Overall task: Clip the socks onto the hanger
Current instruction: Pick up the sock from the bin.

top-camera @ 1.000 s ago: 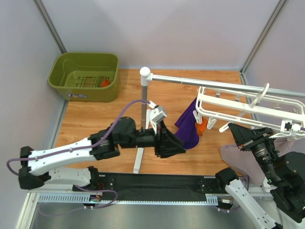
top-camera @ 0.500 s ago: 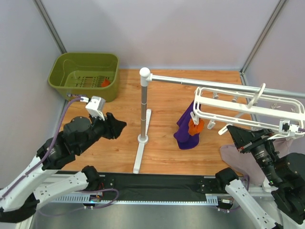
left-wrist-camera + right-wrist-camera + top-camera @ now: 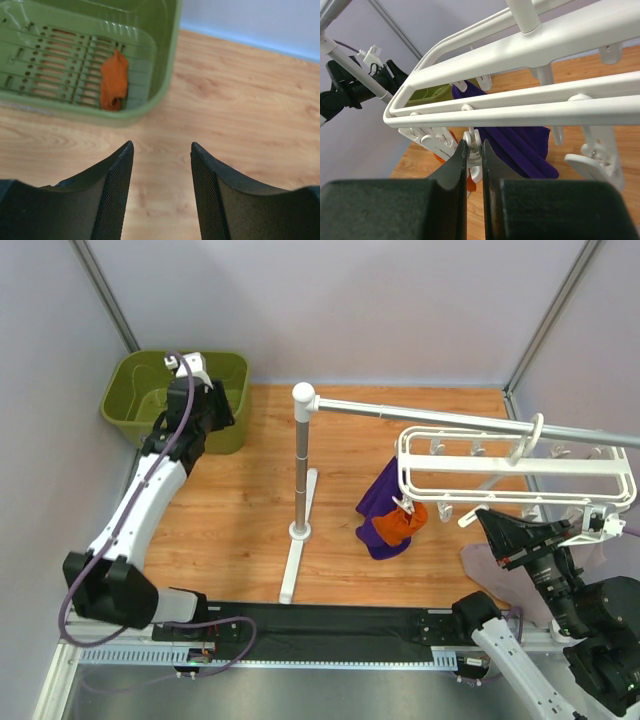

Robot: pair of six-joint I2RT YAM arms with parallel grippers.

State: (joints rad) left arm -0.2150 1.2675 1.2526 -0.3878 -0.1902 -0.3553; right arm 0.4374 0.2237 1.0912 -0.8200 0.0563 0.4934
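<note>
Sock (image 3: 114,80) lying in green basket (image 3: 167,40) ahead of left tool (image 3: 162,146), fingers spread; right tool (image 3: 473,147) pinched on hanger clip (image 3: 474,136).

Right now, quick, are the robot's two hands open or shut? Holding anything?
Left gripper: open, holding nothing.
Right gripper: closed on a white clip of the hanger.

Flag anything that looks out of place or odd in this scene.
One orange sock lies loose in the green basket at the far left, away from the hanger, where the other sock already hangs clipped beside a purple cloth. Nothing looks spilled or damaged.
</note>
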